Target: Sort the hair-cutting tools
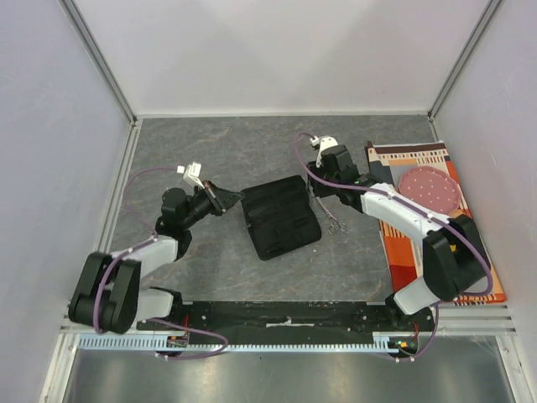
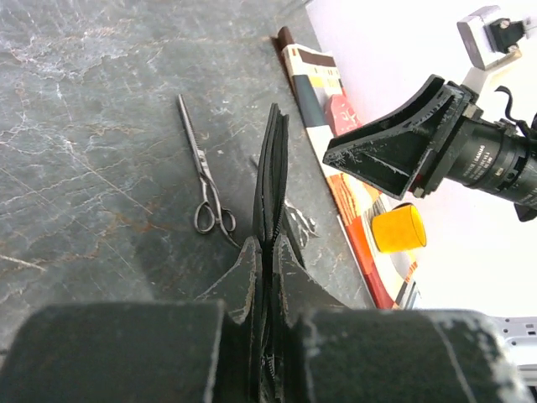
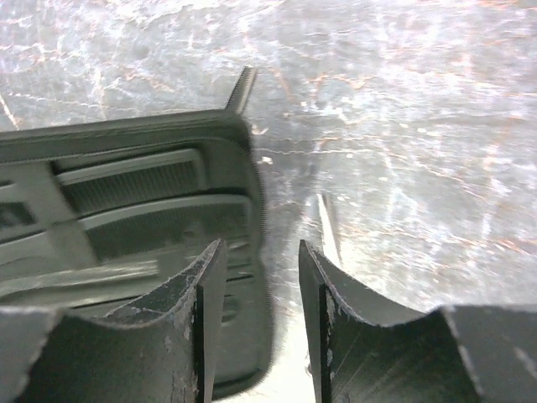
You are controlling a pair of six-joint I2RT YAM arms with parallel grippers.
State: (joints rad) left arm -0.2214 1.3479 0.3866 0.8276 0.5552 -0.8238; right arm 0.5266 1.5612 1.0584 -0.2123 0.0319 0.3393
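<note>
My left gripper [image 2: 267,248] is clamped on the pouch [image 2: 273,168] edge, which stands up thin between the fingers. Just left of it, beyond the fingertips, a pair of scissors [image 2: 205,180] lies flat on the table [image 2: 84,126], clear of the pouch. My right gripper [image 3: 260,277] has its jaws apart, holding nothing. The pouch sits by its left finger, and a slim silver blade [image 3: 327,227] lies just past its right fingertip.

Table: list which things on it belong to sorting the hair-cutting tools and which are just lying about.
For the job: scissors; comb in a pocket; black pouch, gripped by the left hand.
Lying about: patterned mat; pink disc; small yellow cylinder.
</note>
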